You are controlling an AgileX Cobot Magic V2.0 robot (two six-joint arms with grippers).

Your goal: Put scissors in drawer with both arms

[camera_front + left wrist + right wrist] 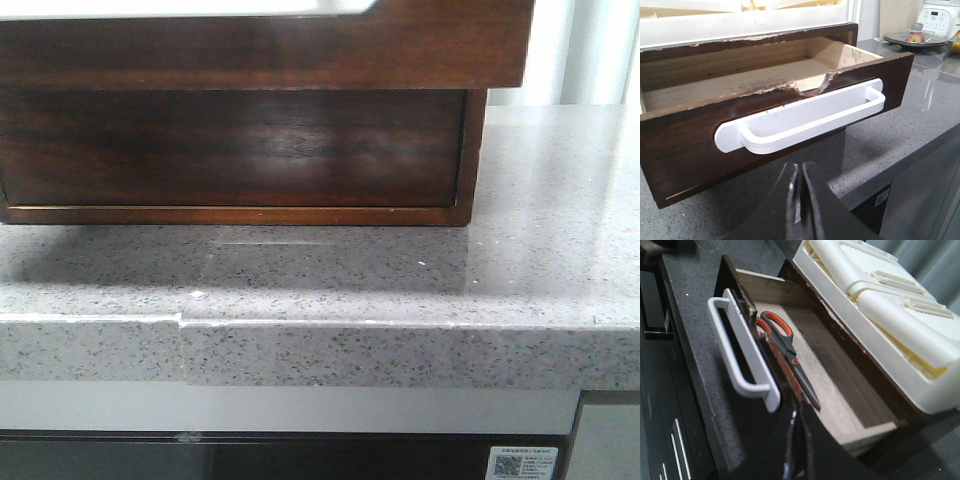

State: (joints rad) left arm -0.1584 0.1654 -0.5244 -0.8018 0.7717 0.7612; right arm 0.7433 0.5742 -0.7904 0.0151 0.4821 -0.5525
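The drawer stands pulled out of the wooden cabinet, with a white handle on its front. The scissors, with orange handle loops and dark blades, lie flat on the drawer floor along its front wall. My right gripper is shut and empty, just above the near end of the drawer front. My left gripper is shut and empty, low in front of the drawer front, below the white handle. The left wrist view does not show the scissors. Neither gripper shows in the front view, where the drawer overhangs.
A cream plastic rack sits on top of the cabinet. The speckled grey countertop runs forward to its front edge. A rice cooker and a lidded dish stand at the far end of the counter.
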